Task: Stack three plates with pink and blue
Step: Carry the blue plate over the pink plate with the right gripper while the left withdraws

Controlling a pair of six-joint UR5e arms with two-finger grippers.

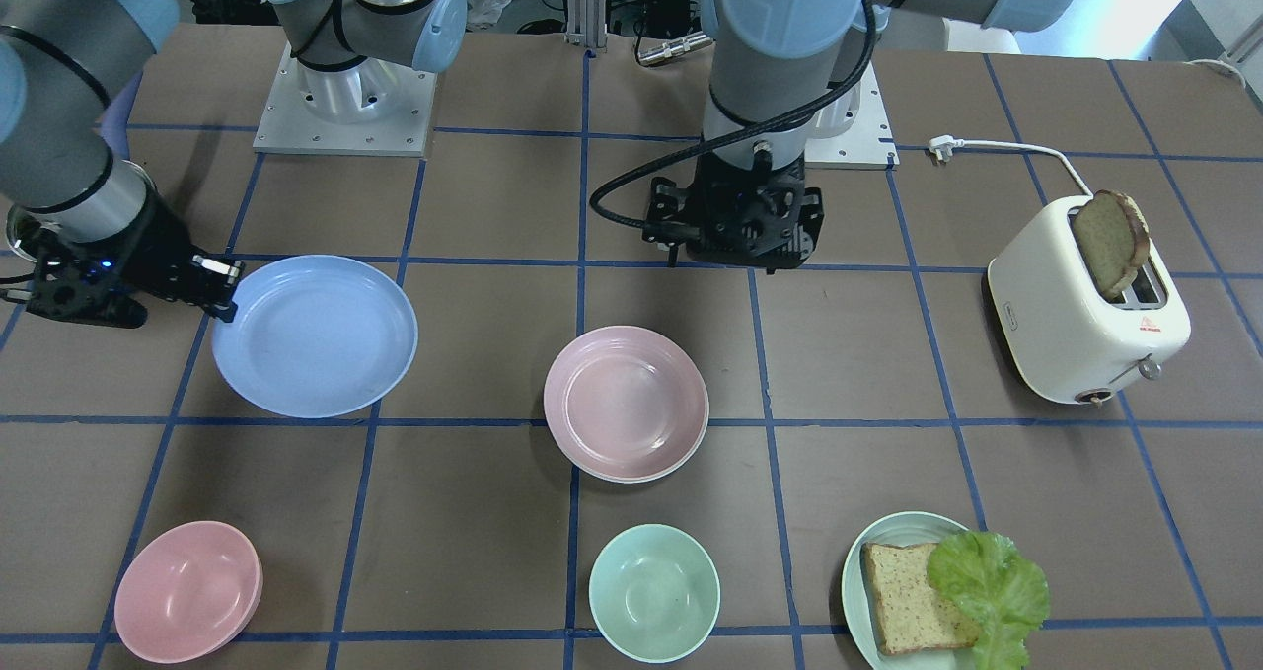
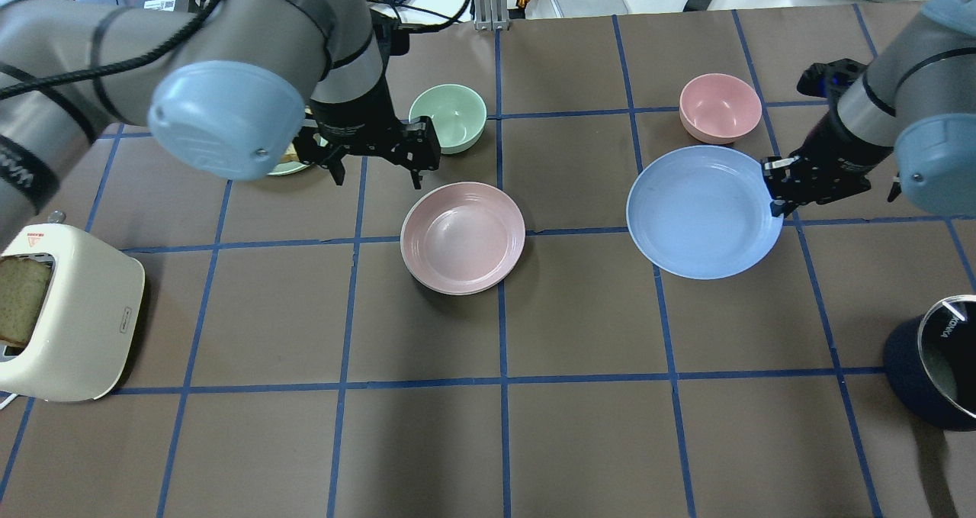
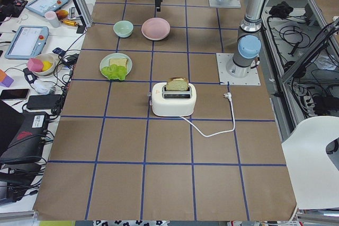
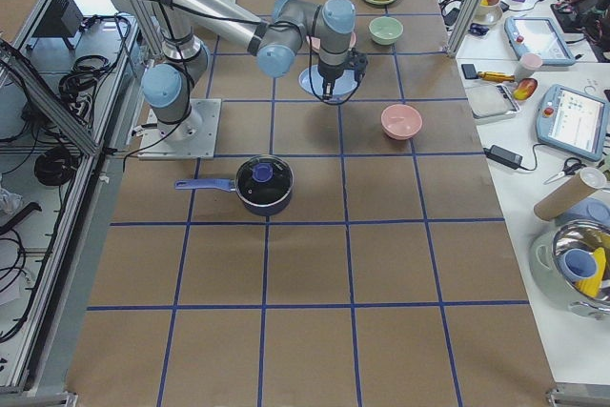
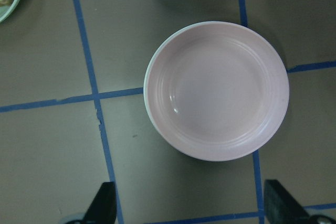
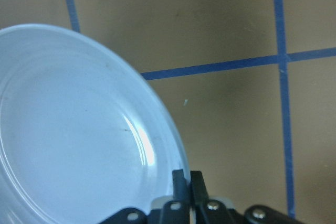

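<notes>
The pale pink plate [image 1: 626, 402] sits nested on the cream-white plate, of which only a thin rim [image 1: 631, 479] shows. This stack is at the table's middle and also shows in the overhead view [image 2: 463, 236] and the left wrist view [image 5: 218, 90]. My left gripper [image 2: 377, 176] hangs open and empty just beside the stack, its fingertips [image 5: 102, 205] low in the left wrist view. My right gripper [image 2: 774, 190] is shut on the rim of the light blue plate [image 2: 701, 211], pinching its edge [image 6: 188, 182]. The blue plate [image 1: 316, 335] is apart from the stack, on the robot's right.
A pink bowl [image 2: 720, 106] is just beyond the blue plate and a mint-green bowl [image 2: 448, 117] is beyond the stack. A pale green plate [image 1: 856, 561] holds bread and lettuce. A toaster [image 2: 69, 320] stands on the robot's left, a dark lidded pot [image 2: 942, 373] on its right.
</notes>
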